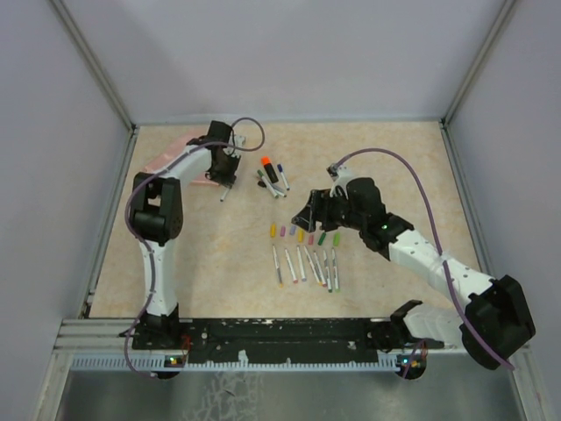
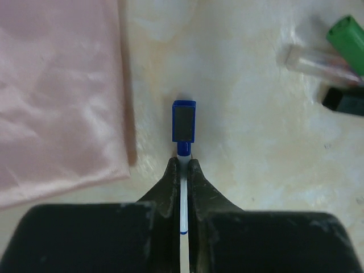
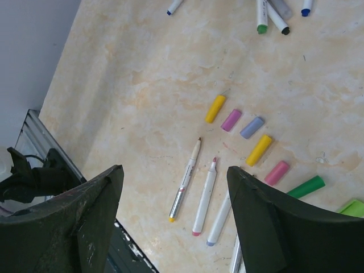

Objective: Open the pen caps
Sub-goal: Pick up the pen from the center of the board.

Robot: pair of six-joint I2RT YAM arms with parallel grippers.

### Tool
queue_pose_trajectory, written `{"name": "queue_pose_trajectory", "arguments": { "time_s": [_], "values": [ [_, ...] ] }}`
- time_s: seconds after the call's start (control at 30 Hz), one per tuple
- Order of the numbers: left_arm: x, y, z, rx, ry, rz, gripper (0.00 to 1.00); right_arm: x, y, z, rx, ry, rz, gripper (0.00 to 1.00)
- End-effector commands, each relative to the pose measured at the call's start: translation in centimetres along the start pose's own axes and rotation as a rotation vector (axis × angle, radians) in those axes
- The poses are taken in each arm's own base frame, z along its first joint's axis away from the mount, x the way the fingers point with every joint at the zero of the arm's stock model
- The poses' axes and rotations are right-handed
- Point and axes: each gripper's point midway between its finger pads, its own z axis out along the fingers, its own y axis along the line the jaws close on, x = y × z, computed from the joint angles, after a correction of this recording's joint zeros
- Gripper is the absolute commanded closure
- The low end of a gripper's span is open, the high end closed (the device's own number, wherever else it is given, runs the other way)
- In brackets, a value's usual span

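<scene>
Left hand is clenched on a thin white pen just below its blue cap, at the far left of the table beside the pink pouch. Right hand hangs released, fingers wide, above the row of loose pen caps and uncapped pens near the table's middle.

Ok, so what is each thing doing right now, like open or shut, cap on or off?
Blue pen: cap on, barrel pinched just below it.
Left tool: shut on that pen.
Right tool: open, holding nothing.
Near pens: uncapped, lying flat.
Loose caps: off, lying in a row.
Far pens: caps look on.
Pink pouch: flat; open or shut, cannot tell.
</scene>
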Motion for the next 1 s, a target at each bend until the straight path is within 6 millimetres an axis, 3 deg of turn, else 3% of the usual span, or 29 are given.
{"name": "queue_pose_trajectory", "arguments": {
  "time_s": [0.0,0.13,0.3,0.43,0.63,0.8,0.97],
  "values": [
    [-0.2,-1.6,-4.7,0.077,-0.054,-0.045,1.0,-2.8,2.8,-1.4,-0.127,-0.119,-0.028,0.26],
    [-0.7,-3.8,-9.2,0.194,-0.189,-0.051,1.0,-3.5,4.7,-2.2,-0.219,-0.164,-0.022,0.27],
    [0.2,-8.1,-15.5,0.422,-0.352,-0.049,1.0,-4.3,8.0,-3.7,-0.403,-0.219,0.019,0.27],
    [1.8,-12.0,-20.5,0.653,-0.476,-0.06,1.0,-5.2,8.7,-4.4,-0.437,-0.268,0.051,0.27],
    [2.0,-14.9,-28.6,0.885,-0.725,-0.168,1.0,-6.7,10.0,-5.2,-0.483,-0.347,0.078,0.27],
    [2.5,-15.5,-32.5,0.966,-0.862,-0.27,1.0,-6.6,11.9,-5.7,-0.545,-0.401,0.026,0.27],
    [3.4,-17.1,-34.0,1.015,-0.895,-0.33,1.0,-5.4,13.4,-5.2,-0.546,-0.381,-0.022,0.27]
  ]
}}
